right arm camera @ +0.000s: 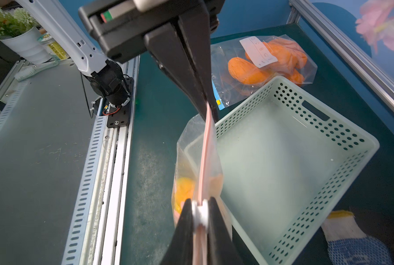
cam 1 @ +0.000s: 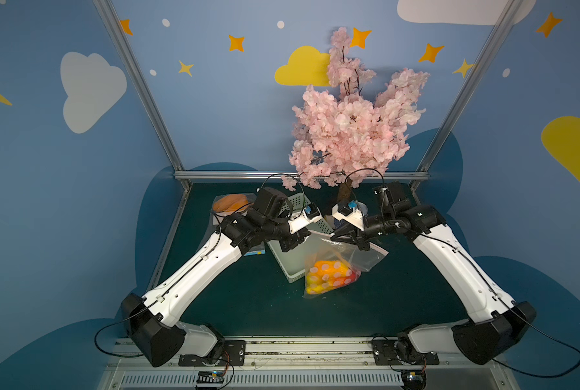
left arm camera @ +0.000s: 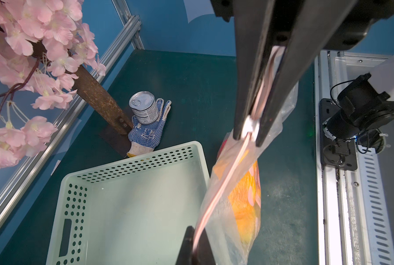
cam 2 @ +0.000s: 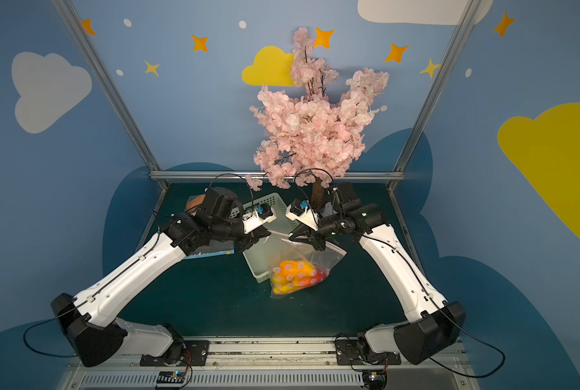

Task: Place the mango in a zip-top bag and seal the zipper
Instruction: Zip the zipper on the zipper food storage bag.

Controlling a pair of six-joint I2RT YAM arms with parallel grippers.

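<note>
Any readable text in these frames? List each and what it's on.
"SUNFLOWE", partial: label of yellow jar.
"XING", rest blurred: blue print on glove.
Can label: too small to read.
White sticker on the bag of orange items: too small to read.

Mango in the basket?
No: in the left wrist view the basket holds nothing, and the mango sits inside the zip-top bag outside its rim.
</note>
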